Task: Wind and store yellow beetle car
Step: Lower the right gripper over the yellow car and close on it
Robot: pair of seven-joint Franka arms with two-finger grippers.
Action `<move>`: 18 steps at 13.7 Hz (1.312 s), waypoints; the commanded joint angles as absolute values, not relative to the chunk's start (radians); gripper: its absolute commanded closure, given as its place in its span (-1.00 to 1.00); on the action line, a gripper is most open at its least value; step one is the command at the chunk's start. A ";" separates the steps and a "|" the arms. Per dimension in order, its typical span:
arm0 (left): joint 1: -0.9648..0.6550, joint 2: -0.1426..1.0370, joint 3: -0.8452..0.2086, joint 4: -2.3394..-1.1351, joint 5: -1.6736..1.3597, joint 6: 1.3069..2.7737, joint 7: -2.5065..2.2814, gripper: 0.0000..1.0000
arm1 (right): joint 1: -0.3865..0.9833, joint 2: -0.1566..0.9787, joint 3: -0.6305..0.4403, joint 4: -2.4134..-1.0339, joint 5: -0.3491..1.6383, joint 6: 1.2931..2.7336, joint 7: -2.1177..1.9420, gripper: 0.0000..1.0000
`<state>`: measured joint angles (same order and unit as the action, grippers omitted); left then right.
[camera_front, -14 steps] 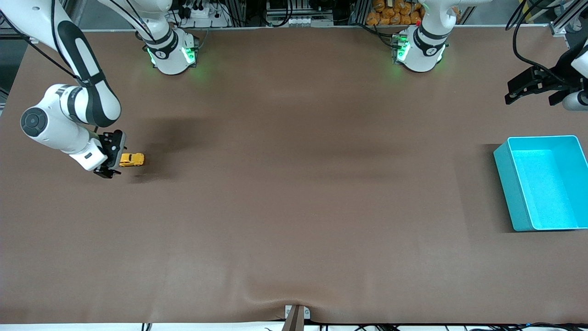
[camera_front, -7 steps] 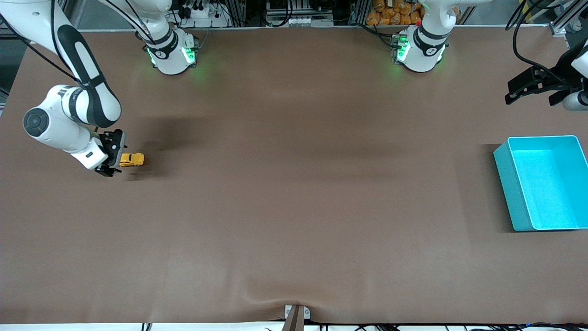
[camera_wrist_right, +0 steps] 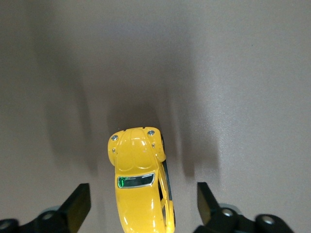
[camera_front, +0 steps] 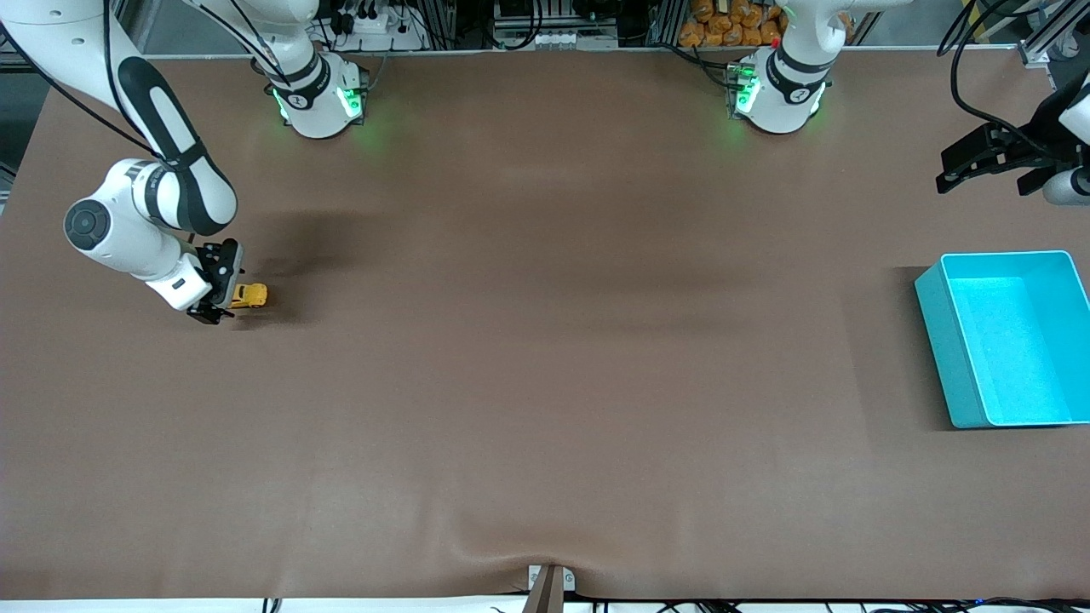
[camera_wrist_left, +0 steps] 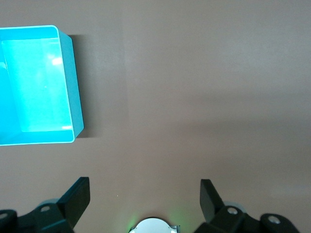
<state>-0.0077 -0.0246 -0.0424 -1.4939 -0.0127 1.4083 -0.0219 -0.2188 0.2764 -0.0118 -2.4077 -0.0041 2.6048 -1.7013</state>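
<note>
My right gripper (camera_wrist_right: 141,206) has its two fingers (camera_wrist_right: 77,206) wide apart, one on each side of the yellow beetle car (camera_wrist_right: 141,187). The fingers are not touching the car. The car sits on its wheels on the brown table (camera_front: 545,340), near the right arm's end. In the front view my right gripper (camera_front: 223,294) is low over the car (camera_front: 249,295) and covers one end of it. A dark shadow lies on the table beside the car.

My left gripper (camera_wrist_left: 145,201) has its fingers (camera_wrist_left: 75,199) wide apart too, and it holds nothing. It waits up in the air at the left arm's end of the table (camera_wrist_left: 194,97). In the front view my left gripper (camera_front: 958,166) hangs over the table top, in from its edge.

The turquoise bin (camera_front: 945,340) sits on the table at the left arm's end, well apart from the car. The bin (camera_wrist_left: 68,77) is open on top.
</note>
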 commanded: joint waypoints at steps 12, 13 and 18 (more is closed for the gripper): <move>-0.003 -0.020 -0.048 -1.479 0.000 1.407 -0.025 -1.00 | -0.288 0.331 0.000 -2.416 0.012 2.684 -1.848 0.87; -0.003 -0.020 -0.048 -1.479 0.000 1.407 -0.025 -1.00 | -0.297 0.336 0.000 -2.416 0.012 2.686 -1.861 0.87; -0.003 -0.020 -0.048 -1.479 0.000 1.407 -0.025 -1.00 | -0.363 0.344 0.000 -2.407 0.012 2.695 -1.960 0.87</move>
<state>-0.0077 -0.0246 -0.0425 -1.4939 -0.0127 1.4083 -0.0219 -0.3211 0.2961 -0.0115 -2.4083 -0.0020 2.6703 -1.8917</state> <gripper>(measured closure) 0.000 0.551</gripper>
